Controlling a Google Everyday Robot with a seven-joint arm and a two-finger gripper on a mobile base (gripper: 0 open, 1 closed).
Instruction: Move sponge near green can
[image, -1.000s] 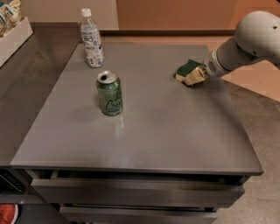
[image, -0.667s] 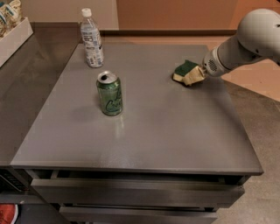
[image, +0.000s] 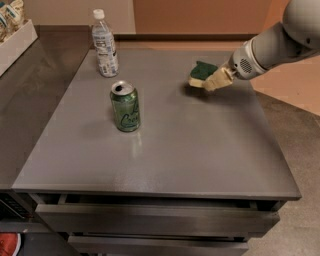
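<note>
Gripper (image: 216, 80), upper right of frame: I judge it clamped on the sponge (image: 201, 71) at its right end. Green can (image: 125, 107) stands lower-left, well apart.

The grey table (image: 200, 150) fills mid-frame — the green can (image: 125, 107) stands upright left of centre, a clear bottle (image: 105, 45) at upper left. At upper right is the sponge (image: 201, 73) — the gripper (image: 216, 81) touches its right end.

sponge (image: 201, 72) in end effector (image: 216, 80), well apart frm upright green can (image: 125, 107)
</note>
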